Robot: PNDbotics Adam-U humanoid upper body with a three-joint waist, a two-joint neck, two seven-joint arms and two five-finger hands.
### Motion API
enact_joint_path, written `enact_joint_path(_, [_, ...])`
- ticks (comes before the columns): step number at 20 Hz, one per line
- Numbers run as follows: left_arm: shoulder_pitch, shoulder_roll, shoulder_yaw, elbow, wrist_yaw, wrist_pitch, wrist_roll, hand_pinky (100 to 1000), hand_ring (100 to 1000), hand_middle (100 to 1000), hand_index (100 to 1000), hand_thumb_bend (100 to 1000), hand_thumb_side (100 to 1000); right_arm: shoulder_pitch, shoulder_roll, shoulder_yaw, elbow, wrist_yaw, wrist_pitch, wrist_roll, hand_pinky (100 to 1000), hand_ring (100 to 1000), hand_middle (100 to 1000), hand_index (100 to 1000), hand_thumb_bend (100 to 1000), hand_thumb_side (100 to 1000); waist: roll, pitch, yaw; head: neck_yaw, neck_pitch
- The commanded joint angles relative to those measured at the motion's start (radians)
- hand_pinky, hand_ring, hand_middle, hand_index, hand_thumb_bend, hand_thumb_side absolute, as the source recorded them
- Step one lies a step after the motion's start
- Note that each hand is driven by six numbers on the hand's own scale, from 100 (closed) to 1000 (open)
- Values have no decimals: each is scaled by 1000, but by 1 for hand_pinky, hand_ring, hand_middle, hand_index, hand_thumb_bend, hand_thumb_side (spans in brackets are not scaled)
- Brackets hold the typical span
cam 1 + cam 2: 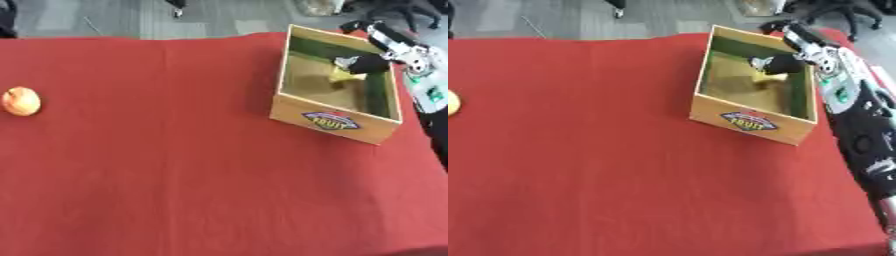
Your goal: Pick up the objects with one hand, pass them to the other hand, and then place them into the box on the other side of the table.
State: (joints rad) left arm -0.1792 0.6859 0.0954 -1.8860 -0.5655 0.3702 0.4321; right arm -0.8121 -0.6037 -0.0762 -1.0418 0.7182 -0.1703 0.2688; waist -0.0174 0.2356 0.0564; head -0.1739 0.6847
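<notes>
Right hand (785, 62) inside the box (332, 121), fingers open at a yellow object (345, 76). Remaining fruit (21, 101) sits at far left edge, well apart, on the left arm's side. Left hand not visible.

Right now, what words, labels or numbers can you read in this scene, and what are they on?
"FRUIT": on the oval label on the near wall of the box.
Smaller lettering arcs above that word on the same label, too blurred to read.
Green marks on the right arm: too blurred to read.
Nothing else bears text.
</notes>
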Motion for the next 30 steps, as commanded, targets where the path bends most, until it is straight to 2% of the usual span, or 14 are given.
enact_joint_path(1, [-5,33,17,-8,-9,2,4,794,661,664,804,706,405,-14,-39,-17,-34,-17,17,-14,982,1000,825,913,219,371,10,-16,0,10,6])
enact_joint_path(2, [-5,33,17,-7,-10,3,4,794,661,664,804,705,403,-14,-36,-23,-44,-44,26,-25,982,1000,822,913,186,330,11,-16,0,21,8])
enact_joint_path(3, [-6,34,18,-5,-10,5,3,794,661,664,804,700,401,-14,-33,-27,-58,-83,35,-39,987,1000,821,914,100,207,12,-16,0,35,10])
enact_joint_path(4, [-8,36,20,-1,-8,9,1,794,663,664,805,700,399,-15,-26,-32,-77,-144,44,-56,990,1000,811,906,100,100,13,-16,0,56,13])
enact_joint_path(7, [-23,54,23,16,7,23,-21,796,664,665,810,704,392,-18,-13,-34,-138,-376,78,-87,991,1000,803,886,100,224,18,-17,2,109,16])
enact_joint_path(8, [-30,62,24,24,16,28,-32,797,664,666,811,706,389,-20,-10,-32,-161,-448,88,-93,993,1000,803,882,100,325,19,-17,4,127,15])
enact_joint_path(11, [-51,91,27,52,44,42,-66,798,665,668,813,711,388,-28,3,-20,-237,-595,113,-96,989,1000,800,877,100,300,23,-18,7,168,12])
enact_joint_path(12, [-58,101,27,62,52,44,-78,798,666,669,814,712,389,-34,11,-12,-263,-627,118,-90,985,1000,797,874,100,252,24,-19,8,180,11])
enact_joint_path(14, [-76,117,24,84,64,48,-107,799,667,670,817,715,392,-50,36,7,-311,-672,129,-70,981,1000,792,872,100,222,27,-20,11,199,11])
enact_joint_path(18, [-111,150,16,145,102,55,-192,802,673,674,825,732,398,-78,93,24,-372,-729,162,-45,979,1000,785,865,100,237,32,-23,15,222,9])
enact_joint_path(23, [-162,204,0,248,157,53,-360,816,699,694,842,773,381,-91,145,26,-406,-768,196,-37,980,1000,777,860,100,273,37,-22,17,253,12])
enact_joint_path(28, [-252,258,-27,389,224,16,-553,828,724,699,833,872,251,-81,168,18,-421,-774,220,-36,982,1000,771,855,100,317,40,-22,15,266,11])
enact_joint_path(30, [-302,274,-52,458,229,4,-636,831,735,704,832,880,235,-76,175,15,-425,-775,228,-35,982,1000,769,854,100,333,39,-21,11,270,8])
